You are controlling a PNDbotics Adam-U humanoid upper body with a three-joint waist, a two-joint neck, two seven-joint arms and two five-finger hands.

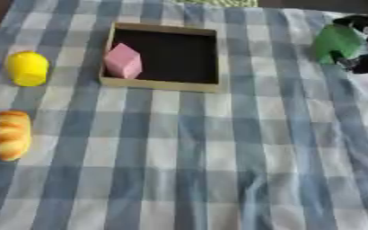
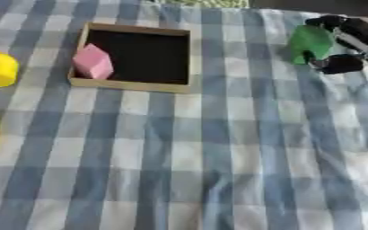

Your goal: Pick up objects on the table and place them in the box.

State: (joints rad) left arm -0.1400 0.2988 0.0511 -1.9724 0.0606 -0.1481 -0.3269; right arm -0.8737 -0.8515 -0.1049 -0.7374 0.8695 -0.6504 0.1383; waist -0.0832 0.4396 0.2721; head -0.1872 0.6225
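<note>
Nearest my camera, at about eight o'clock, lies an orange, bread-like object point(image 1: 7, 135); its left end is cut off in the right eye view, so I can't make out its full shape. Beyond it, at ten o'clock, a yellow rounded object point(image 1: 27, 68) sits on the blue-and-white checked cloth point(image 1: 218, 170) covering the surface. At twelve o'clock I see the shallow box point(image 1: 164, 84) with tan walls and a dark floor; inside it a pink block point(image 1: 123, 61) stands tilted against the left wall, the only thing I can see in there. Over at two o'clock my right hand point(image 2: 346, 64) has its black fingers point(image 2: 328, 21) open around a green object point(image 2: 309, 42), well apart from the box. Part of that hand runs off the right edge, and the green thing's shape is partly hidden by the fingers.
</note>
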